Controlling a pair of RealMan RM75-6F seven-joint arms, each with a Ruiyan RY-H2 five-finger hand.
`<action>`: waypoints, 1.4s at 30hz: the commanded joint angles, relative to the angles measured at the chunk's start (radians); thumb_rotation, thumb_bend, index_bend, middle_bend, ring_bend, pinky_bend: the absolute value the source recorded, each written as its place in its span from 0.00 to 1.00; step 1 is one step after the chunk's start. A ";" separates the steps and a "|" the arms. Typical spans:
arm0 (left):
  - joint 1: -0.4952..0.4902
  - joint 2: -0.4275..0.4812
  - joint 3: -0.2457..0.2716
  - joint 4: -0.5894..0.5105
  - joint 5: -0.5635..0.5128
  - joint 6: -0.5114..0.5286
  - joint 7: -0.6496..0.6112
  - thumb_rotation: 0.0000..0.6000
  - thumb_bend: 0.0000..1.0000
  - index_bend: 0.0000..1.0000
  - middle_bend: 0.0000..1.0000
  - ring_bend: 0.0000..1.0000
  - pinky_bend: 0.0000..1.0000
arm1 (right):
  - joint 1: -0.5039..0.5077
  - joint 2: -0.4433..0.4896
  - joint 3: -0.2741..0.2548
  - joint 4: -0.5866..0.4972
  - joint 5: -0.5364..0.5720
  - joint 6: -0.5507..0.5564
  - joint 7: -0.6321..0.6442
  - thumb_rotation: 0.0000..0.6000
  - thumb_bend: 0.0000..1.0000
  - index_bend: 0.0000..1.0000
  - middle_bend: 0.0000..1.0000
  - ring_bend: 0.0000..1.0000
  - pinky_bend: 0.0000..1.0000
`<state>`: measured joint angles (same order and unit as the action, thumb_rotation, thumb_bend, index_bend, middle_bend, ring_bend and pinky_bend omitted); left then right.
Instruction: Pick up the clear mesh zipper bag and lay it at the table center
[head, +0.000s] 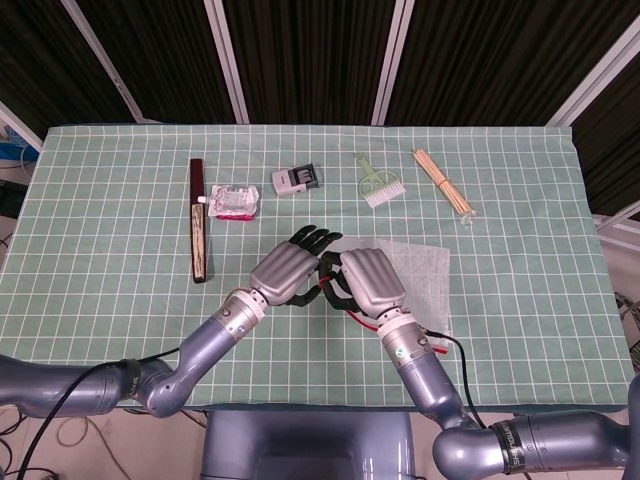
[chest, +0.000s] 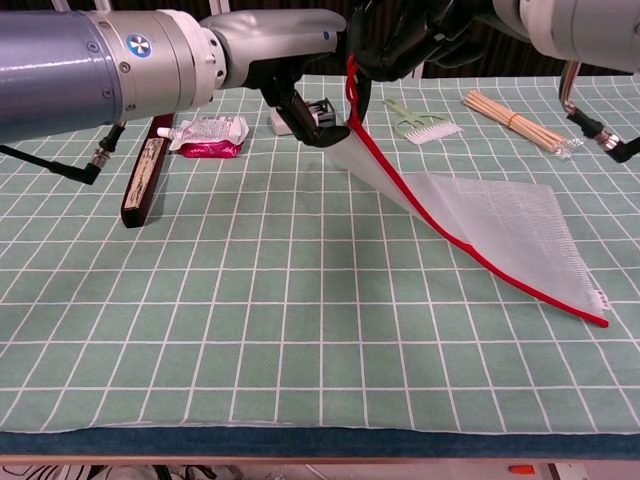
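One clear mesh zipper bag (chest: 500, 225) with a red zipper edge, half lifted off the bench (head: 110, 200): left corner raised to the two hands, right corner resting on the green checked cloth (chest: 250, 330) right of centre. Right hand (head: 372, 283) clenched on the raised red edge, gripping the bag from above, dark fingers (chest: 400, 45) curled round the zipper strip in the chest view. Left hand (head: 288, 272) just beside the right, fingertips (head: 318, 237) stretched toward the same corner and seeming to touch the mesh; cannot tell whether actually pinching it or only resting against it. In the chest view, mesh sloping down from the hands to the cloth, red edge running along its lower side. Elsewhere on the bench, along the far half, one of each: one long dark flat case (head: 200, 220) lying lengthwise at left, one crumpled pink and white pouch (head: 232, 202) just right of it, one small grey and black box (head: 297, 179), one pale green brush (head: 378, 182), one bundle of thin wooden sticks (head: 442, 181) lying at a slant at far right. All five well apart from the bag. Two arms counted, two hands, both over the bench centre.
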<state>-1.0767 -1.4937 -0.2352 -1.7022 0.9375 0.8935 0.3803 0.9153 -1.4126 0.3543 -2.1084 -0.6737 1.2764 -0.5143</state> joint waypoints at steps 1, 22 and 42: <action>0.000 -0.003 0.000 0.002 -0.002 0.003 -0.001 1.00 0.41 0.52 0.06 0.00 0.00 | 0.000 0.000 0.000 -0.001 0.000 0.001 -0.001 1.00 0.64 0.64 1.00 1.00 0.96; 0.021 -0.035 -0.030 0.008 0.008 0.089 -0.007 1.00 0.43 0.61 0.10 0.00 0.00 | -0.034 0.030 -0.010 -0.019 -0.012 0.017 0.033 1.00 0.64 0.64 1.00 1.00 0.96; 0.042 -0.035 -0.095 -0.024 0.019 0.165 -0.044 1.00 0.43 0.61 0.11 0.00 0.00 | -0.077 0.048 -0.030 -0.019 -0.002 0.017 0.070 1.00 0.64 0.64 1.00 1.00 0.96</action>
<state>-1.0375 -1.5254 -0.3230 -1.7248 0.9518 1.0486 0.3409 0.8398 -1.3647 0.3253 -2.1275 -0.6764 1.2933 -0.4448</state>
